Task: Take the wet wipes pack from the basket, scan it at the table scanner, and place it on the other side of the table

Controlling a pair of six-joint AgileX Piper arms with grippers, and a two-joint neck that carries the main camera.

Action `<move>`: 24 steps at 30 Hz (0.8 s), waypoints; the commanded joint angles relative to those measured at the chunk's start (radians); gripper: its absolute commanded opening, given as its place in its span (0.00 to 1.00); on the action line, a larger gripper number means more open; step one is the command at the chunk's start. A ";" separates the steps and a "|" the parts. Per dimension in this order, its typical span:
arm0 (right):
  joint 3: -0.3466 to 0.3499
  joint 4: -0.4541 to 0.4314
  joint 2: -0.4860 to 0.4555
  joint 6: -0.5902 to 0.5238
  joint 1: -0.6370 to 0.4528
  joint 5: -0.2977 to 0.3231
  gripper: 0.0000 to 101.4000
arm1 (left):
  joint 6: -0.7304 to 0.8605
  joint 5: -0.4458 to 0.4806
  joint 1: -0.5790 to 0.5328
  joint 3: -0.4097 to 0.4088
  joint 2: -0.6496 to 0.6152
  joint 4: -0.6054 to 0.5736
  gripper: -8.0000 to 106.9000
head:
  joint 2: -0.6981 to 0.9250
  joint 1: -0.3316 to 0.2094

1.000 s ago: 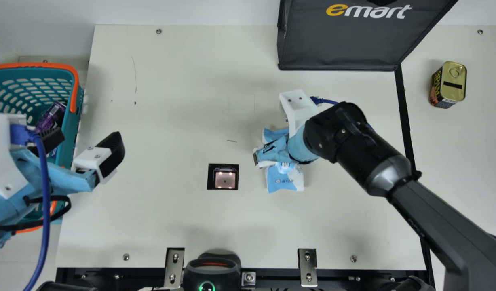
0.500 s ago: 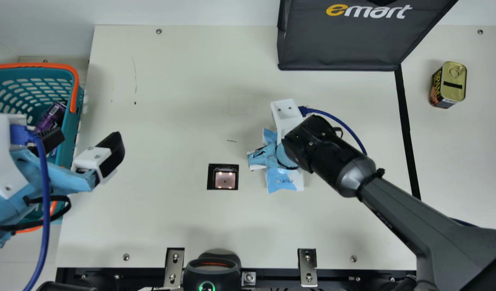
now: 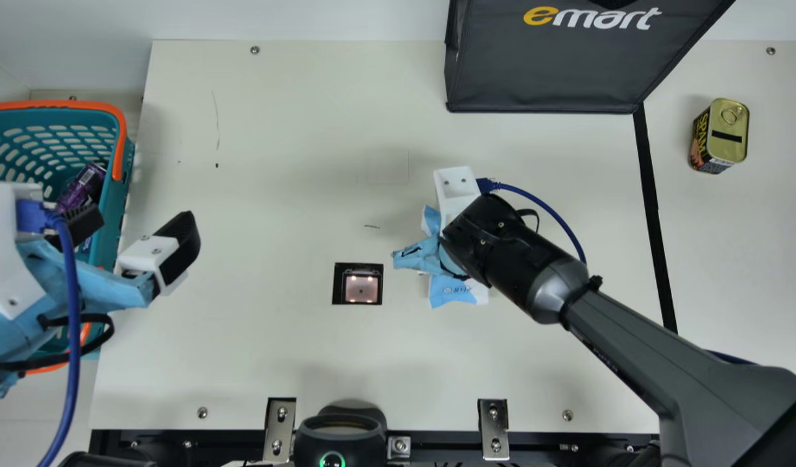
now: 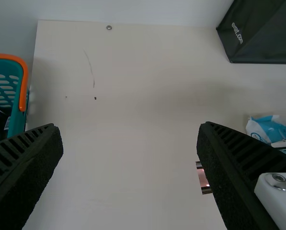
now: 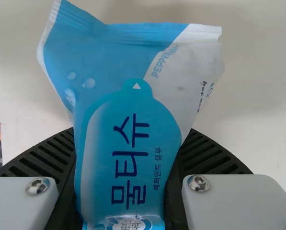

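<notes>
In the main view my right gripper [image 3: 418, 257] is over the blue-and-white wet wipes pack [image 3: 455, 293], to the right of the table scanner [image 3: 362, 288] and hiding the pack's middle. Its ribbed fingers press the pack [image 5: 128, 110] from both sides in the right wrist view, where my right gripper [image 5: 126, 179] is closing on it. My left gripper [image 3: 137, 228] stands open beside the teal basket [image 3: 120, 194]. Nothing is between the fingers of my left gripper [image 4: 131, 155] in the left wrist view, where the pack [image 4: 265, 128] lies farther off, partly hidden.
A black bag [image 3: 540, 71] stands at the table's back. A canned-meat tin [image 3: 727, 136] is at the far right, beyond a black strip [image 3: 651, 194]. Inside the basket lies a purple item [image 3: 83, 187]. A black device [image 3: 340, 434] sits at the front edge.
My right gripper has moved down toward the table, its fingers closing in on the pack. The pack has shifted very slightly. The left arm has kept still.
</notes>
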 commanded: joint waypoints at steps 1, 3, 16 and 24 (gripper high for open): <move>-0.006 -0.005 -0.007 0.005 0.004 0.014 0.01 | 0.000 0.000 0.000 0.000 0.000 0.000 0.85 | 0.000 -0.027; -0.016 -0.008 -0.017 0.007 0.009 0.029 0.00 | 0.000 0.000 0.000 0.000 0.000 0.000 0.85 | 0.000 -0.027; -0.083 0.007 -0.092 -0.041 0.001 0.124 0.00 | 0.000 0.000 0.000 0.000 0.000 0.000 0.85 | -0.023 -0.027; -0.054 0.070 -0.152 -0.144 -0.080 0.111 0.00 | 0.000 0.000 0.000 0.000 0.000 0.000 0.85 | -0.210 -0.027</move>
